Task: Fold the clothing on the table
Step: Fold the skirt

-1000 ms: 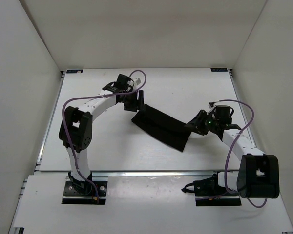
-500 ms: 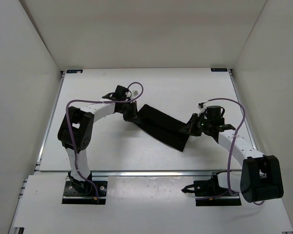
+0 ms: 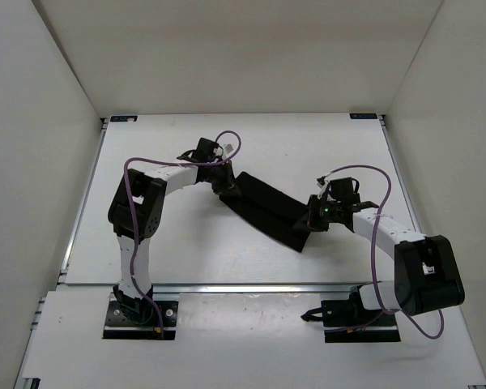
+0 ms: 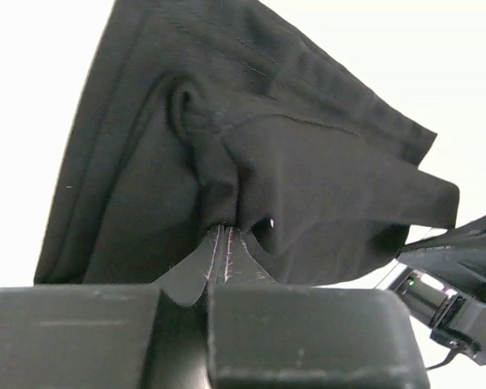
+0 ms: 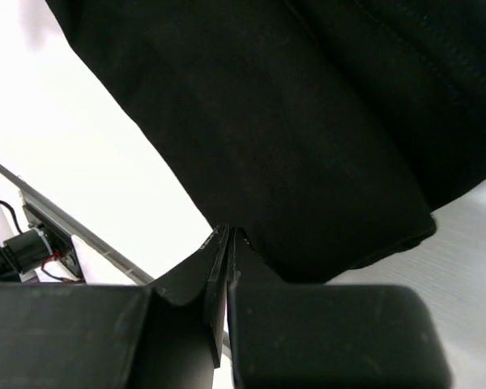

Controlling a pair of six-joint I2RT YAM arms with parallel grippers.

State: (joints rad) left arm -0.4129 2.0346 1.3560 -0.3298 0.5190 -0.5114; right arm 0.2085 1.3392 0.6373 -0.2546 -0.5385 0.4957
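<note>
The black clothing [image 3: 267, 209] lies as a long folded strip slanting across the middle of the white table [image 3: 308, 146]. My left gripper [image 3: 224, 187] is shut on its upper-left end; in the left wrist view the fabric [image 4: 251, 154] bunches into the pinched fingertips of that gripper [image 4: 227, 229]. My right gripper [image 3: 313, 217] is shut on the lower-right end. The right wrist view shows the cloth [image 5: 308, 121] stretching away from the closed tips of the right gripper [image 5: 229, 231].
White walls enclose the table on three sides. A metal rail [image 3: 251, 286] runs along the near edge in front of the arm bases. Purple cables [image 3: 389, 235] loop over both arms.
Both grippers have closed on the ends of the clothing. The left one moved right onto the upper-left end, the right one moved left onto the lower-right end.
</note>
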